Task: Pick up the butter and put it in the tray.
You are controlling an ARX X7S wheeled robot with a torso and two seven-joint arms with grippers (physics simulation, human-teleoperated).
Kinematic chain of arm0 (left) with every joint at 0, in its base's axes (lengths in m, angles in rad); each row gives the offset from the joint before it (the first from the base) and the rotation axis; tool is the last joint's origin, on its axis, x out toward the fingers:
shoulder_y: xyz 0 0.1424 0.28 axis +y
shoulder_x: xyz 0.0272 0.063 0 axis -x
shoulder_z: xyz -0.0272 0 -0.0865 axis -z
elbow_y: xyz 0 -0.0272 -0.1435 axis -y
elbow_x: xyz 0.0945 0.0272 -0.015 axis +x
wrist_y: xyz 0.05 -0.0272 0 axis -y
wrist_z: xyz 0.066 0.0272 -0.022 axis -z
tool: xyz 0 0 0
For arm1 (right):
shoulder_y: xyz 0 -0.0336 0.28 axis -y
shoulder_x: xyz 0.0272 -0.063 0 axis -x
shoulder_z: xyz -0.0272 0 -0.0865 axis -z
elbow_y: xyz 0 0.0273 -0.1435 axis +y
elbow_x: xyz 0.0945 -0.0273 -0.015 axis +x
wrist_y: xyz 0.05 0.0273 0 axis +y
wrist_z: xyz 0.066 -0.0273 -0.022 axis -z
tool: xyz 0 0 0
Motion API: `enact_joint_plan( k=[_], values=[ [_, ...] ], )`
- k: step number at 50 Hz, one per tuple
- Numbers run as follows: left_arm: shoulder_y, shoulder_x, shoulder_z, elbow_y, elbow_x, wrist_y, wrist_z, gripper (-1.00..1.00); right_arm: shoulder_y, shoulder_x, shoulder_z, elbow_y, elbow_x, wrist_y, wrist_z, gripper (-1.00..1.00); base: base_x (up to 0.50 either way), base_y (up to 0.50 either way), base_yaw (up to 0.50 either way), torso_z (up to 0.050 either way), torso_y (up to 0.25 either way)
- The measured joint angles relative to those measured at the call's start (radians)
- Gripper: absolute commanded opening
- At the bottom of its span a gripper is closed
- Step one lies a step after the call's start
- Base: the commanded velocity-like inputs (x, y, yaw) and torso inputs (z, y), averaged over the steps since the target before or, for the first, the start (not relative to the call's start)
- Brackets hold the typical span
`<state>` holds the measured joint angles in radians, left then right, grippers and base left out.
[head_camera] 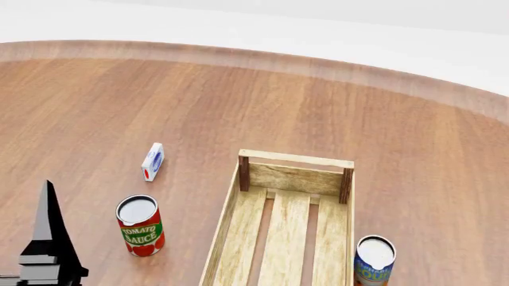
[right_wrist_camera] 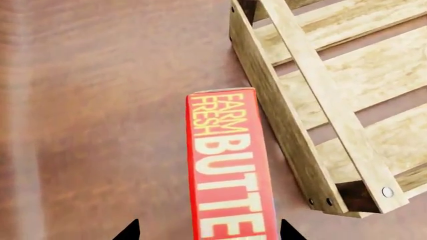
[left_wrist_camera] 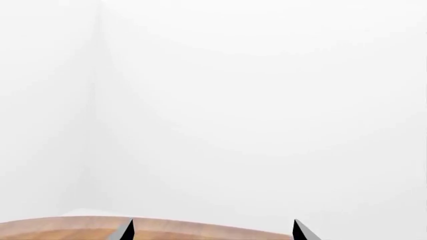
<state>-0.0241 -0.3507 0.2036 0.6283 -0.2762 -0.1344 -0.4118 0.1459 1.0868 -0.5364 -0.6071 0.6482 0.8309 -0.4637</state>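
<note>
In the right wrist view, the right tool [right_wrist_camera: 208, 231] showed only its two dark fingertips [right_wrist_camera: 128, 231] at the near edge of the picture, spread apart, with the butter [right_wrist_camera: 227, 165] running between them and on past them. The carton sat in the gap, but whether the tips pressed its sides could not be told; they looked set a little wider than the box, so my judgement was that the tool was released and straddling rather than clenched. The carton's long axis pointed straight away from the tool, in line with its reach, so the fingers faced the two long narrow sides. That was the relation the coming move turned on: a close across the short width should catch it squarely.

Just beside the butter, on one side, stood the tray [right_wrist_camera: 303, 150], its short end wall at a slant to the carton and its dark corner post close to the near end. The gap was narrow, so the finger on that side had little room and might knock the wood.

The right arm was plainly the nearer one. In the head view the butter lay out of sight. There the tray [head_camera: 226, 232] rested on the desk [head_camera: 238, 101] between a tomato sauce can [head_camera: 140, 225] and a second can [head_camera: 374, 261], with a small white-and-blue carton [head_camera: 152, 161] further off.

The left tool [left_wrist_camera: 212, 231] looked over the far desk edge at blank wall, tips apart, holding nothing.
</note>
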Motion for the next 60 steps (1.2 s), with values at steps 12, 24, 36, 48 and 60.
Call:
enact_joint_plan(
  k=[12,24,36,48,60],
  values=[
    [0.001,-0.003,0.005,-0.001,0.000,0.001,-0.003,1.00,-0.004,0.010,0.004,-0.006,0.007,0.007,0.009,1.00,0.00,0.00,0.00,0.000,0.000],
    [0.000,-0.006,0.008,-0.002,-0.001,0.003,-0.006,1.00,0.010,0.013,0.005,-0.006,0.001,0.016,0.016,1.00,0.00,0.00,0.00,0.000,0.000],
    [0.001,-0.010,0.009,0.001,-0.004,0.002,-0.010,1.00,0.040,-0.010,-0.030,0.022,-0.052,0.020,0.011,1.00,0.00,0.00,0.00,0.000,0.000],
    [0.000,-0.015,0.007,0.004,-0.009,0.001,-0.015,1.00,0.081,-0.053,-0.108,0.072,-0.140,0.028,-0.007,1.00,0.00,0.00,0.00,0.000,0.000],
    [-0.002,-0.018,0.005,0.000,-0.013,0.004,-0.018,1.00,0.072,-0.090,-0.172,0.131,-0.192,0.004,-0.023,1.00,0.00,0.00,0.00,0.000,0.000]
  ],
)
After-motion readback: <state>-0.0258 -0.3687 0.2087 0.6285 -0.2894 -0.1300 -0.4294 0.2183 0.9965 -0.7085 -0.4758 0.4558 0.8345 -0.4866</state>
